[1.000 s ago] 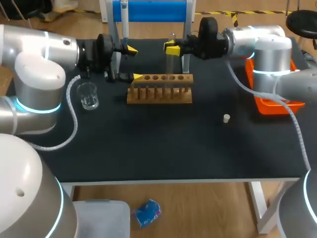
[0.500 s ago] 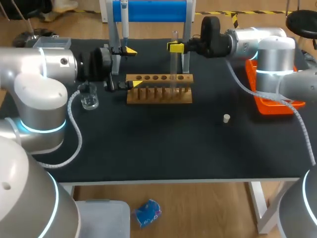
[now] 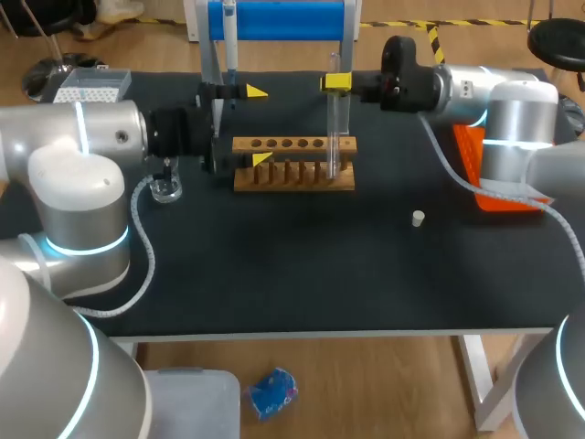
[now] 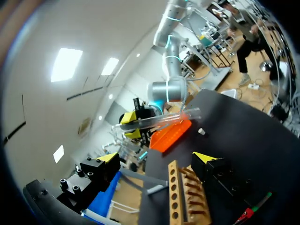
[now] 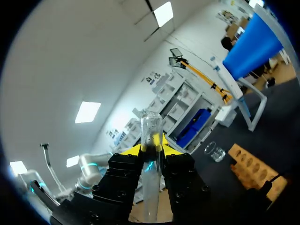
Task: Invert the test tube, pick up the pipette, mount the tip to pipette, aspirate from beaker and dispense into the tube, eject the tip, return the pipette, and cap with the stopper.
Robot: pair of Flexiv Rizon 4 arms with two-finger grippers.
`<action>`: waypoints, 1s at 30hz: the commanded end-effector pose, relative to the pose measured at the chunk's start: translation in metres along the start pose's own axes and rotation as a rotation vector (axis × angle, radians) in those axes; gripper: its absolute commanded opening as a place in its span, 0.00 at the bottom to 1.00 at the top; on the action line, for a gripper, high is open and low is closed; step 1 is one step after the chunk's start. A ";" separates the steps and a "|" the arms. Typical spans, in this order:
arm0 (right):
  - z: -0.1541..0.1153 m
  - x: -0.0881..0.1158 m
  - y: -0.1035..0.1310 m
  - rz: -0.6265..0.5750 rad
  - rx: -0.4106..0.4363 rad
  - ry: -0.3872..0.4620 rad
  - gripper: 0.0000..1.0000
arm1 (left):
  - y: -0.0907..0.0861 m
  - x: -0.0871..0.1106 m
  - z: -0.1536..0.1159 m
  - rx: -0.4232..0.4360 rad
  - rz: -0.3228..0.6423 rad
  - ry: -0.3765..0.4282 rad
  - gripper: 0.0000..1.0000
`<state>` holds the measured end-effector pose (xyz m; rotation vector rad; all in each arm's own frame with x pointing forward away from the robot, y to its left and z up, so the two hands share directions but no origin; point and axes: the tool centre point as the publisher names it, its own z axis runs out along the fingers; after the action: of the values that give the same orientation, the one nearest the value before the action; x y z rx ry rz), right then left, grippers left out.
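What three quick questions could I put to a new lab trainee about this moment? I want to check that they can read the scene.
1. True or false: the left gripper is open and holds nothing.
2. What is the right gripper shut on? A) a beaker B) the test tube C) a pipette
3. Fill in: the stopper lies on the table, on the ___ arm's side of the wooden rack.

Key: 1 true; 2 B; 3 right.
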<state>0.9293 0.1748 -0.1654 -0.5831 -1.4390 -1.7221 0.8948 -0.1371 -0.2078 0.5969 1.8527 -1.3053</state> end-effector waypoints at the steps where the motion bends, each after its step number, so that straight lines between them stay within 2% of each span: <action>1: 0.002 0.009 -0.005 0.244 -0.068 -0.104 0.00 | 0.005 0.005 -0.003 0.228 0.418 -0.161 1.00; 8: 0.002 0.009 -0.005 0.244 -0.068 -0.104 0.00 | 0.005 0.005 -0.003 0.228 0.418 -0.161 1.00; 9: 0.002 0.009 -0.005 0.244 -0.068 -0.104 0.00 | 0.003 0.003 -0.002 0.247 0.430 -0.233 1.00; 10: 0.003 0.007 -0.004 0.290 -0.068 -0.121 0.00 | 0.002 0.003 -0.002 0.238 0.438 -0.241 1.00; 11: 0.003 0.007 -0.004 0.300 -0.064 -0.128 0.00 | 0.003 0.006 -0.004 0.225 0.524 -0.181 1.00; 12: 0.003 0.005 -0.004 0.323 -0.071 -0.137 0.00 | 0.003 0.007 -0.004 0.223 0.544 -0.189 1.00; 13: 0.004 0.003 -0.005 0.351 -0.080 -0.141 0.00 | 0.002 0.008 -0.004 0.216 0.523 -0.223 1.00; 15: 0.003 0.000 -0.007 0.376 -0.092 -0.144 0.00 | -0.001 0.006 -0.006 0.191 0.626 -0.206 1.00; 17: 0.002 -0.004 -0.011 0.400 -0.102 -0.150 0.00 | -0.005 0.002 -0.008 0.162 0.647 -0.211 1.00; 18: 0.002 -0.005 -0.013 0.411 -0.105 -0.152 0.00 | -0.005 0.001 -0.010 0.150 0.685 -0.186 1.00; 20: 0.001 -0.008 -0.017 0.427 -0.111 -0.158 0.00 | -0.005 0.001 -0.013 0.130 0.666 -0.175 1.00; 25: 0.000 -0.012 -0.023 0.430 -0.112 -0.170 0.00 | -0.013 0.005 -0.018 0.061 0.644 -0.069 1.00; 30: 0.000 -0.012 -0.023 0.430 -0.112 -0.170 0.00 | -0.027 0.010 -0.021 0.055 0.619 -0.052 1.00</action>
<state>0.9188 0.1800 -0.1892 -1.0371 -1.2199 -1.4422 0.8745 -0.1299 -0.2030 1.0522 1.3849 -0.9754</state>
